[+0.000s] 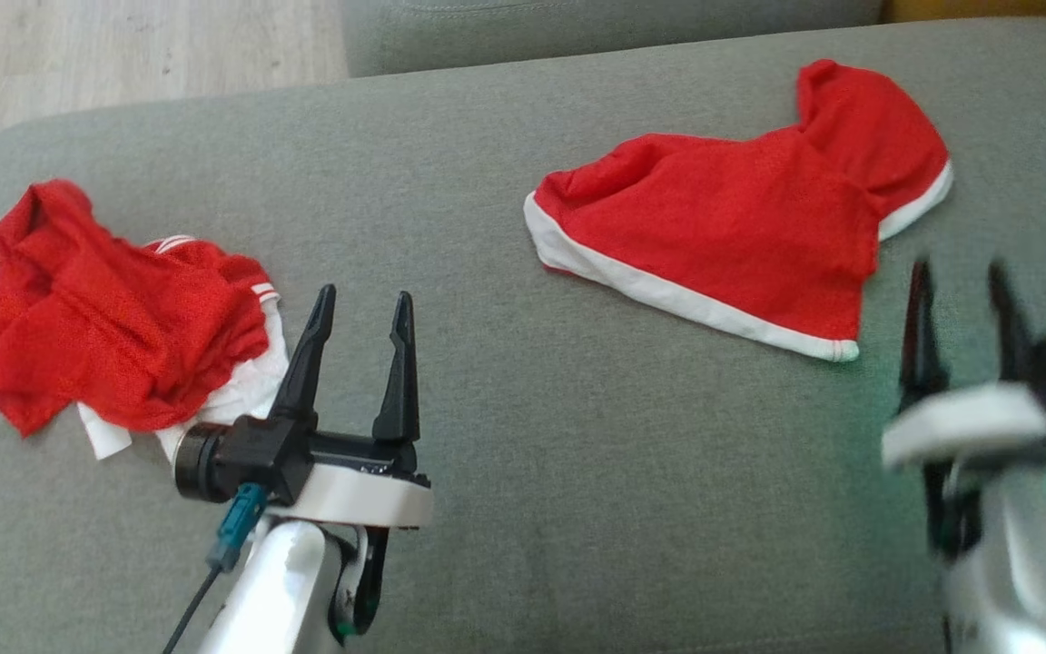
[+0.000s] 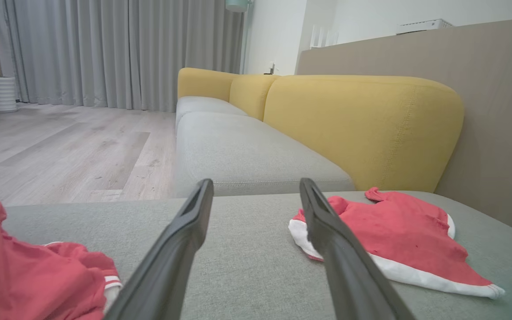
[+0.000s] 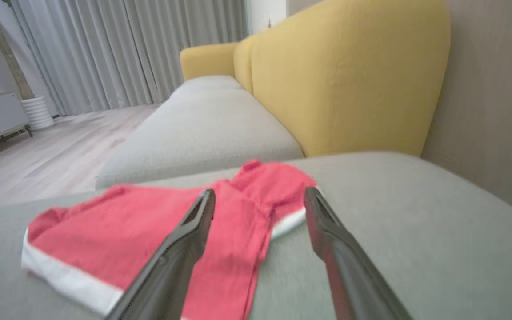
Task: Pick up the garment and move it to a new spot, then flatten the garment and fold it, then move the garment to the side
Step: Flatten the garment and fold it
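Outstanding: unfolded garment (image 1: 741, 227) right of centre, toward the back of the cushion (image 1: 523, 454); crumpled garment (image 1: 114, 309) at left edge. My left gripper (image 1: 365, 292) and right gripper (image 1: 957, 265): fingers spread, empty.

Soft, even daylight is filling room, no glare showing. Grey woven sofa cushion (image 1: 505, 409) is lying evenly lit. Shadows are looking weak, only thin dark edge sitting under flat red garment with white trim (image 1: 723, 227). Right gripper (image 1: 958, 268) is smearing with motion blur in head view, faint greenish cast tinging cushion beside it. Left gripper (image 1: 365, 295) is showing sharp. Right wrist view is looking soft throughout, with red cloth fuzzy. Mustard-yellow padded backrest (image 2: 358, 129) is bowing slightly in wide-angle wrist views.
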